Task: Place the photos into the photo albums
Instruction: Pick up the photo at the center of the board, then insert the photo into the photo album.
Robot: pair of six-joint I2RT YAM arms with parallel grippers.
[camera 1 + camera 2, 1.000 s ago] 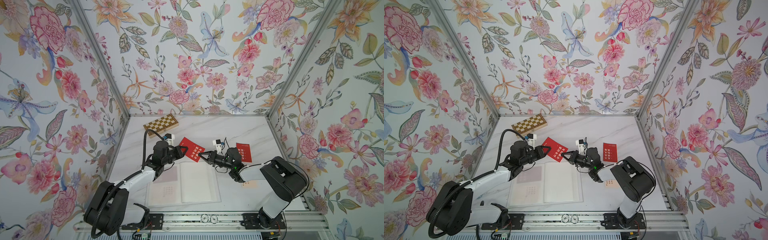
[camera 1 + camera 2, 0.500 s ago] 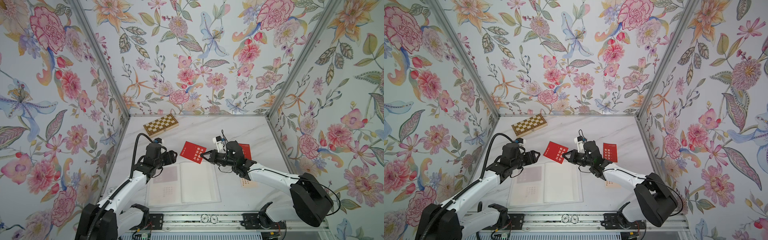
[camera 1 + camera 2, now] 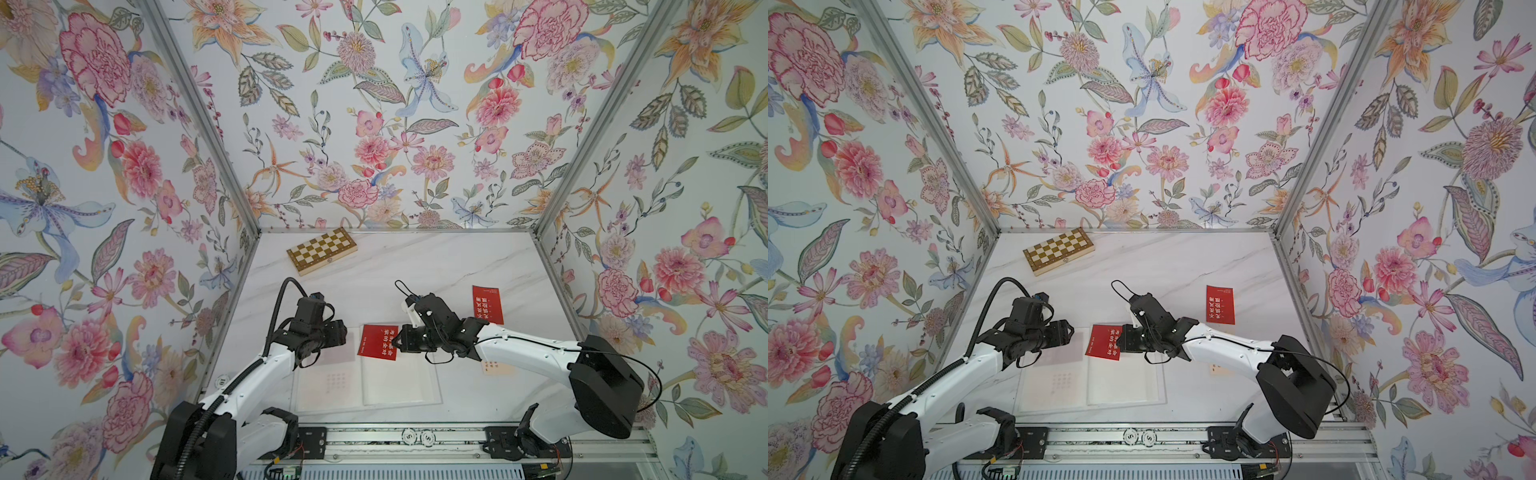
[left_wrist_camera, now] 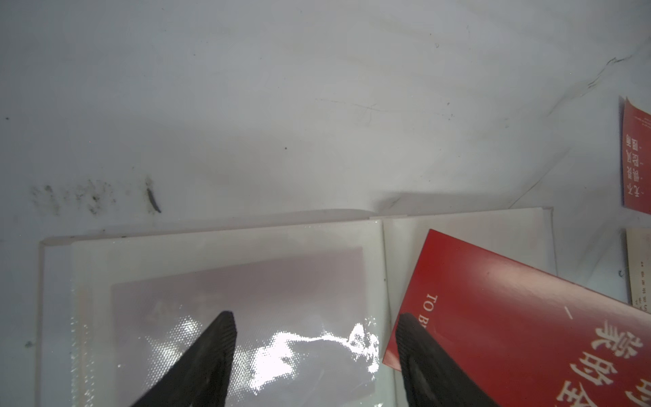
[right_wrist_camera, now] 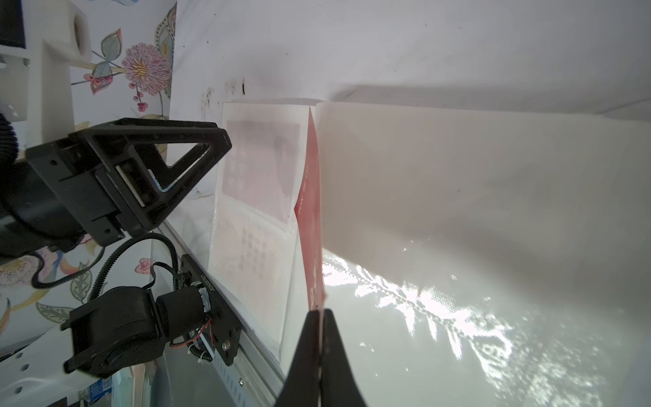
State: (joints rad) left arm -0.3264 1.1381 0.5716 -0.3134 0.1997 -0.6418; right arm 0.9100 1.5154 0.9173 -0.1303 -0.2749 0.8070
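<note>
Right wrist: right fingers point(image 5: 305, 356) tightly pinch red photo point(image 5: 312, 218).

Low in both top views I see my left arm point(image 3: 249, 374) and right arm point(image 3: 528, 351) as white shells between bulky black joints, a ribbed black hose point(image 3: 276, 307) over the left, a thin black wire point(image 3: 660, 380) along the right, and the left gripper point(image 4: 313, 322) tipped with ridged black wedge fingers point(image 4: 215, 352).

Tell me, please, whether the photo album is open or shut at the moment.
Open: the album lies flat, two white pages spread either side of its spine, clear sleeves showing.
</note>
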